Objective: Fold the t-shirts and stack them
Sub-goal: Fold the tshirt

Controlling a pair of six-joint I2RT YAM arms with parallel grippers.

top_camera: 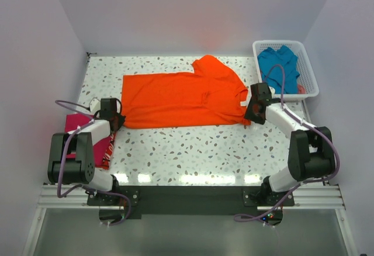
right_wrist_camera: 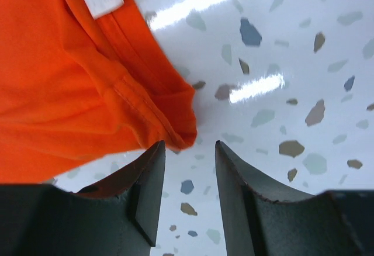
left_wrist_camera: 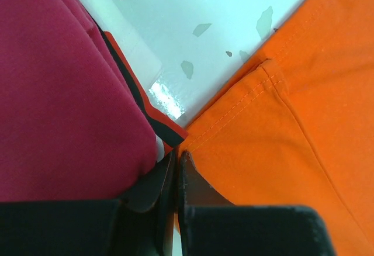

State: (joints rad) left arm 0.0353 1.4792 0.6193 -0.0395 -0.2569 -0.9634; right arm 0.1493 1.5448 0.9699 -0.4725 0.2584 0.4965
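The orange t-shirt lies spread flat across the middle of the table, one sleeve pointing to the back. My left gripper sits at its near-left hem corner; in the left wrist view the gripper is shut, with a sliver of the orange t-shirt pinched between the jaws. My right gripper is at the shirt's near-right corner and stands open; the orange t-shirt's corner lies just beyond its left fingertip, not between the fingers. A magenta t-shirt lies folded at the left edge. A teal t-shirt is in the basket.
The white lattice basket stands at the back right. Under the magenta t-shirt shows a red cloth with a black stripe. The speckled tabletop is bare in front of the orange shirt. White walls close in the sides and the back.
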